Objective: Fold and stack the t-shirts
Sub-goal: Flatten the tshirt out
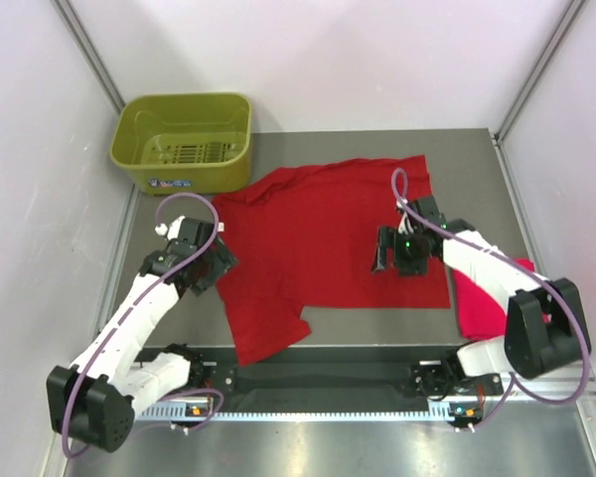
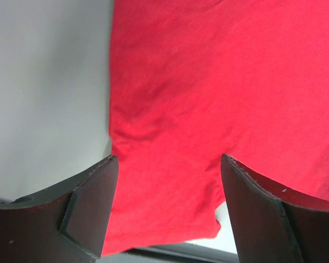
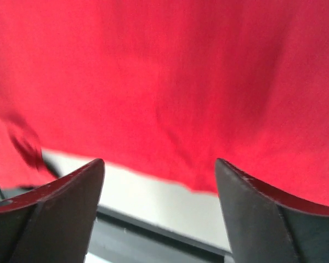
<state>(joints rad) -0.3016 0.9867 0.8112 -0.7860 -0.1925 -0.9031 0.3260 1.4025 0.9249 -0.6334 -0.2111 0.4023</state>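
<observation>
The left arm and right arm are showing white tubes with big black joints; a thin purple cable is looping along each one; a tiny green light is glowing on the right wrist; the fingers are looking dark, flat and wedge-shaped, with pale worn edges.

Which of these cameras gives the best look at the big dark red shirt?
The top external view: nearly the whole outline of the deep red shirt shows there. Each wrist view shows only a close patch of its cloth and an edge, nothing of its shape.
</observation>
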